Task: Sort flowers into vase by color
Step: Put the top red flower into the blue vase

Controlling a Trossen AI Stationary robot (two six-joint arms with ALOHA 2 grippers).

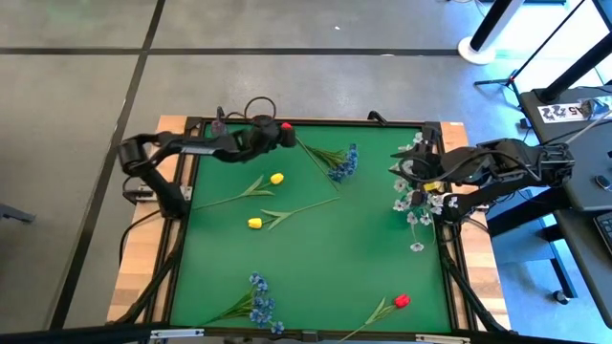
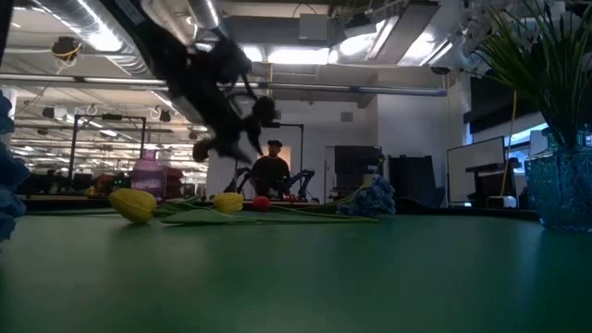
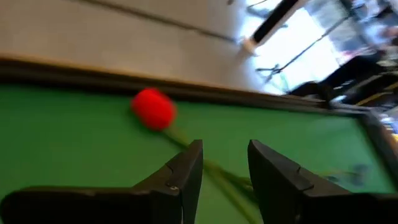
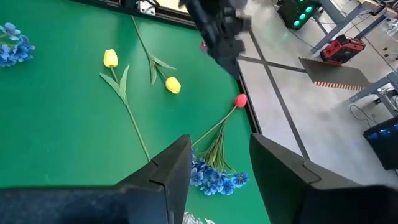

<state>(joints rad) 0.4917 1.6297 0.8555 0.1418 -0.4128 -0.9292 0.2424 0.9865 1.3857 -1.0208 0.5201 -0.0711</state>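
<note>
My left gripper (image 1: 274, 132) is open at the table's far edge, just above a red tulip (image 1: 286, 125). In the left wrist view its fingers (image 3: 186, 171) stand on either side of the tulip's green stem (image 3: 214, 175), below the red bud (image 3: 152, 109); I see no touch. My right gripper (image 1: 409, 172) is open and empty at the table's right side, by the white blossoms (image 1: 417, 203) and the glass vase (image 2: 561, 190). Two yellow tulips (image 1: 276, 178) (image 1: 254, 223) and a blue bunch (image 1: 344, 162) lie on the green mat. Another blue bunch (image 1: 260, 304) and a red tulip (image 1: 401, 300) lie near the front edge.
The green mat (image 1: 316, 258) has a raised dark frame (image 1: 316, 121) around it. White blossoms spill over the right edge. The right wrist view shows the left arm (image 4: 217, 25) beyond the blue bunch (image 4: 214, 175). A purple vase (image 2: 148, 173) shows at the far side in the low view.
</note>
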